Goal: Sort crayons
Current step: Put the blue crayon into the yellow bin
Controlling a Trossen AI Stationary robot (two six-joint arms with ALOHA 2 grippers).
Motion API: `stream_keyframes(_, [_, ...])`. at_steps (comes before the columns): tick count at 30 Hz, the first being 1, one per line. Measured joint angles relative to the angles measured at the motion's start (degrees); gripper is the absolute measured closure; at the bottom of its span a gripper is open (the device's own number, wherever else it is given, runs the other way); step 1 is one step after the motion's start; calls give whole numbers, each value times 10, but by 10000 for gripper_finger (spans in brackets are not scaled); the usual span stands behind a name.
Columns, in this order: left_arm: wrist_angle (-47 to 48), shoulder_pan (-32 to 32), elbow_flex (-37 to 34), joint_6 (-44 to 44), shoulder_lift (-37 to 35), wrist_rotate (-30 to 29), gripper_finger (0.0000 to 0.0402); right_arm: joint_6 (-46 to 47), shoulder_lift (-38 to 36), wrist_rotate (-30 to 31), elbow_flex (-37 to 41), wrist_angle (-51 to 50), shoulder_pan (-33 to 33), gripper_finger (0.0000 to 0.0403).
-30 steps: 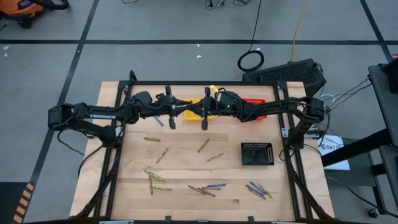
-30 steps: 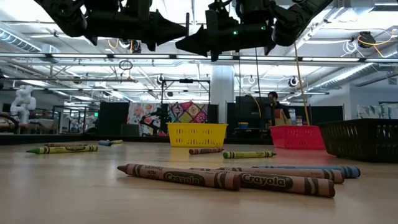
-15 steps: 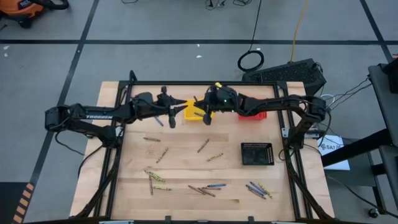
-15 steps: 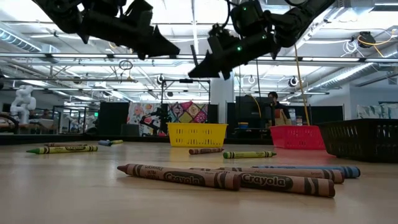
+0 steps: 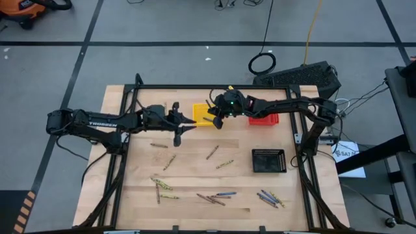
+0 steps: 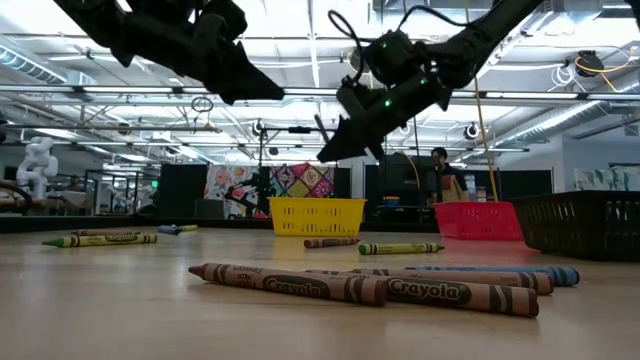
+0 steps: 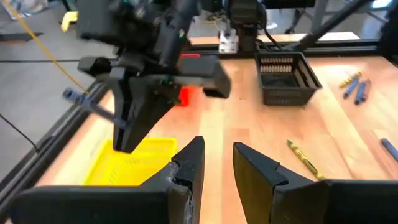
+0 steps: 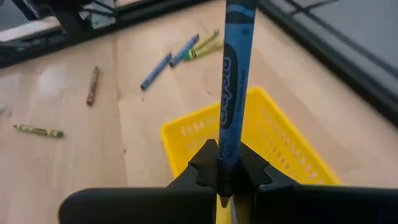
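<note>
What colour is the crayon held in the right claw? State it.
Blue with a black label; the crayon stands upright in the right claw, clearest in the right wrist view.

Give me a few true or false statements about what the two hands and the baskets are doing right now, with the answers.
1. The right hand grips a blue crayon. True.
2. The left hand holds a crayon. False: its fingers are open and empty.
3. The right hand is above the black basket. False: it is over the yellow basket.
4. Crayons lie loose on the table. True.
</note>
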State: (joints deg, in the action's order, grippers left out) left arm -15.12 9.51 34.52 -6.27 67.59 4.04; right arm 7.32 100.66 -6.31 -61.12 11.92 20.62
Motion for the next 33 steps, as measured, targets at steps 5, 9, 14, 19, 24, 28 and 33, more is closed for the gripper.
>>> stream_keyframes(5, [9, -9, 0, 0, 0, 0, 311, 13, 49, 0, -21, -12, 0, 401])
stream_keyframes(9, [20, -9, 0, -1, 0, 0, 311, 12, 79, -13, -57, -65, 0, 401])
stream_keyframes(14, [26, -9, 0, -1, 0, 0, 311, 1, 102, -29, -107, -152, 0, 401])
stream_keyframes(19, [29, -9, 0, -1, 0, 0, 311, -13, 109, -24, -133, -231, 0, 398])
stream_keyframes(24, [40, -9, 0, -1, 0, 0, 311, -16, 109, 5, -133, -238, 0, 388])
stream_keyframes(28, [41, -9, 0, -1, 0, 0, 311, -20, 109, 6, -133, -236, 0, 374])
stream_keyframes(33, [41, -9, 0, -1, 0, -7, 311, -25, 109, 46, -133, -234, -1, 343])
